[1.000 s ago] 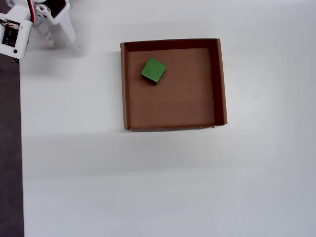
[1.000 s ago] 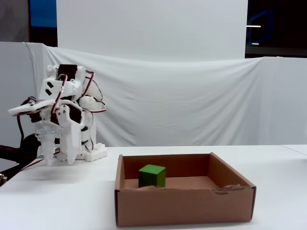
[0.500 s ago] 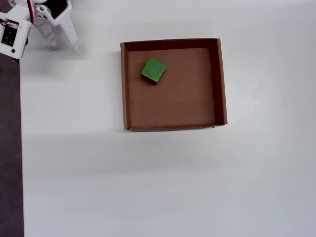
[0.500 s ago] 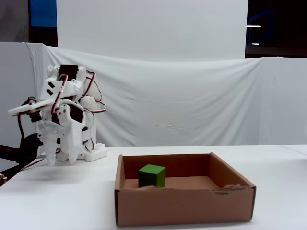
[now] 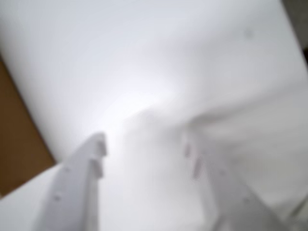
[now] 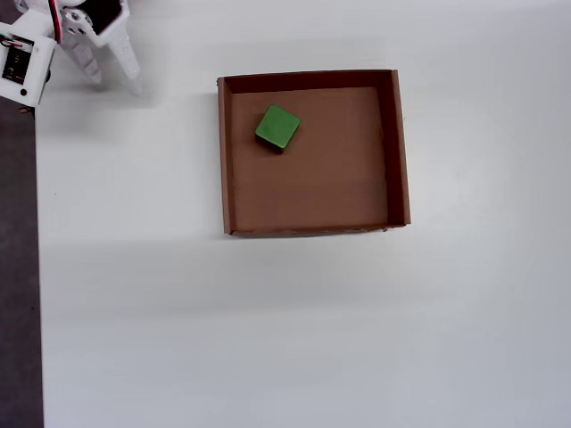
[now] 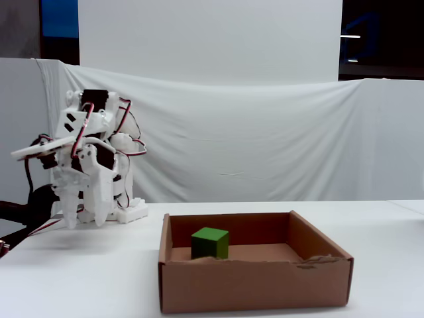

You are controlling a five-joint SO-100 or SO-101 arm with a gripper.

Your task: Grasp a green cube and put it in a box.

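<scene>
The green cube (image 6: pixel 277 127) rests on the bottom of the brown cardboard box (image 6: pixel 400 152), near its upper left corner in the overhead view; the fixed view shows the green cube (image 7: pixel 211 243) behind the box's (image 7: pixel 252 286) front wall. My white gripper (image 6: pixel 114 85) hangs at the top left of the overhead view, well clear of the box, pointing down above the table. In the fixed view the gripper (image 7: pixel 84 223) is at the left, folded close to the arm. The wrist view shows the gripper (image 5: pixel 144 142) open, with only blurred white table between its fingers.
White table surface (image 6: pixel 294 330) surrounds the box on all sides. A dark strip (image 6: pixel 18 267) runs along the table's left edge in the overhead view. A white cloth backdrop (image 7: pixel 265 132) hangs behind the table. A corner of the box (image 5: pixel 19 144) shows at the wrist view's left.
The gripper has stayed in place at the top left of the overhead view. The cube and box have not moved.
</scene>
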